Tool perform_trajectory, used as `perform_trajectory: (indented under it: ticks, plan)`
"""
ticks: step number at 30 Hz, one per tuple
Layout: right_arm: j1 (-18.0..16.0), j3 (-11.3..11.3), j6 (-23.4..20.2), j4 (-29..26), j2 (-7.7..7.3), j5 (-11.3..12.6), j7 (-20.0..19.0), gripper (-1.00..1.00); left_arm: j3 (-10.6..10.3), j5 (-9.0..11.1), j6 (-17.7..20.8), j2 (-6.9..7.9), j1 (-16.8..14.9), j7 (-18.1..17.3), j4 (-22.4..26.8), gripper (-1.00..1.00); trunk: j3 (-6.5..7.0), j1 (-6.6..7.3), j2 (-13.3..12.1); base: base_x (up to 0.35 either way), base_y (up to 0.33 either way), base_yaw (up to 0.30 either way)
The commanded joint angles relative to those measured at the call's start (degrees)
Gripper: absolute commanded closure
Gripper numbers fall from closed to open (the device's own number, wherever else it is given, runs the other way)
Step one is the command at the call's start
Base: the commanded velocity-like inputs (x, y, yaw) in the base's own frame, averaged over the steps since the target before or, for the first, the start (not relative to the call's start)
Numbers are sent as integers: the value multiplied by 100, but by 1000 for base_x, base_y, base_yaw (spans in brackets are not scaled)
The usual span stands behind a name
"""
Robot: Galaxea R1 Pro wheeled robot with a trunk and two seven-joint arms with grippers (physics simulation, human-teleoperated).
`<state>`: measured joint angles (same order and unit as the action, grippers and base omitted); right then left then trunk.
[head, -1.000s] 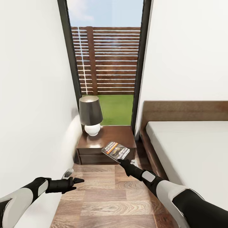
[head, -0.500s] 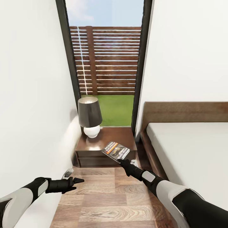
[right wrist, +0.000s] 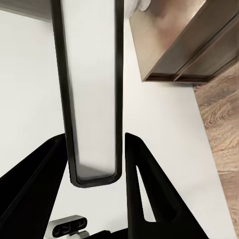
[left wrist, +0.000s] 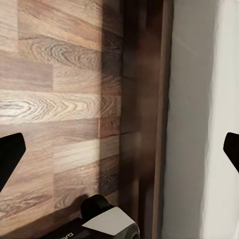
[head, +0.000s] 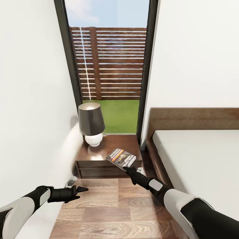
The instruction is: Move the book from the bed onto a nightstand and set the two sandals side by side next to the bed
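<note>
Over nightstand front edge: R gripper pinching book; L gripper open, low.

Book: thin paperback, dark cover with a picture, an orange band and white title text. It is held at its near lower corner by the right gripper, tilted cover-up, over the front right part of the nightstand top. Contact with the top cannot be confirmed. In the right wrist view the book shows edge-on, a pale strip with a dark border between the 2 fingers.

Nightstand: low, dark brown, glossy, square top, drawer front, standing between the wall and the bed.

Bed: plain off-white mattress, dark brown frame and wide wooden headboard, just beside the nightstand.
</note>
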<state>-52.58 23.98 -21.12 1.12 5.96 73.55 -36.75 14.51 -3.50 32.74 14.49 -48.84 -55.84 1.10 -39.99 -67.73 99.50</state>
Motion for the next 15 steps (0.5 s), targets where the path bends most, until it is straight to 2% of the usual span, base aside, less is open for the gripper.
perform_trajectory:
  ticks: [1, 15]
  plan:
    - [-7, 35, -33, 11, 1, 63, -16, 100, 43, -37, 45, 1, -2, -13, 4, -100, -5, 0, 3, 50, -38, 0]
    - [-7, 28, -39, 11, 1, 64, -16, 100, 43, -35, 48, 1, -2, 15, 4, -100, -5, 0, 3, 11, -8, 0]
